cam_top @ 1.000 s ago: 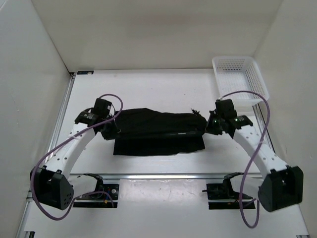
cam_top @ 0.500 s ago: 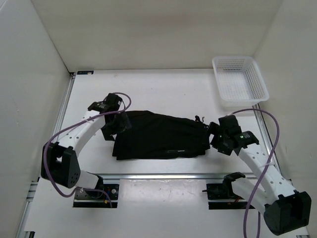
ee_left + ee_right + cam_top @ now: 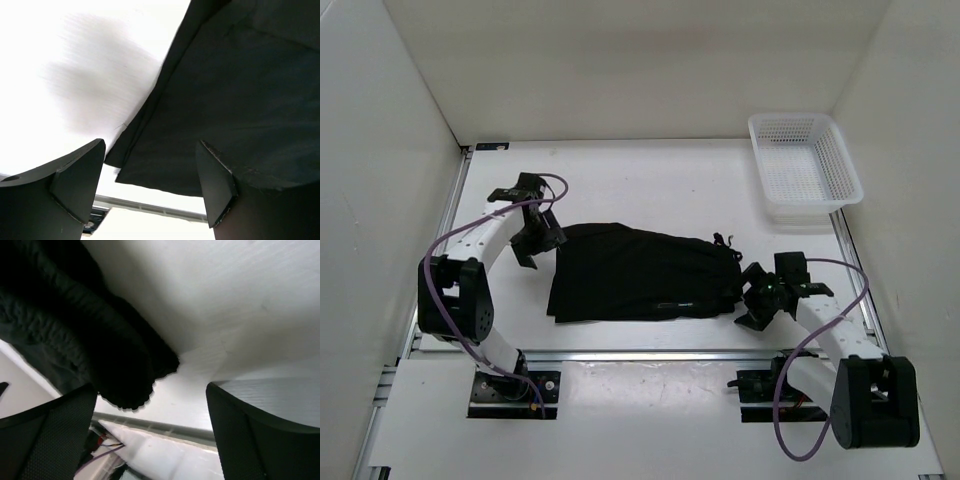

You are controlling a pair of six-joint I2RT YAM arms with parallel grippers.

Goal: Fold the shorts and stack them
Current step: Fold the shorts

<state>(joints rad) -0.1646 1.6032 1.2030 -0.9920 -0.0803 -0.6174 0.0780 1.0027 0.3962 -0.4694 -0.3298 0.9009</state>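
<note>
The table (image 3: pixel 650 180) is white, with pale walls on three sides. A white mesh basket (image 3: pixel 815 203) sits in the far right corner, well apart from the shorts (image 3: pixel 640 272). A metal rail (image 3: pixel 650 352) runs along the near edge, just in front of the shorts. Purple cables (image 3: pixel 440 260) loop off both arms and lie clear of the fabric.

The shorts lie folded at mid-table, between the two arms. Their long axis runs left to right, slightly tilted, with the left end a little farther from the bases than the right. The left end is flat and squared. The right end is bunched and thick, with a bit of cord sticking out at its far corner.

The left gripper (image 3: pixel 532 245) is just beside the far left corner. In its wrist view the left gripper (image 3: pixel 150 145) has its jaws wide apart, with flat layered shorts (image 3: pixel 240 100) below them. The right gripper (image 3: pixel 752 295) is just beside the near right end. Its wrist view shows the right gripper (image 3: pixel 150 387) spread too, gripping nothing, with the bunched shorts (image 3: pixel 75 325) by one finger; contact cannot be told.
</note>
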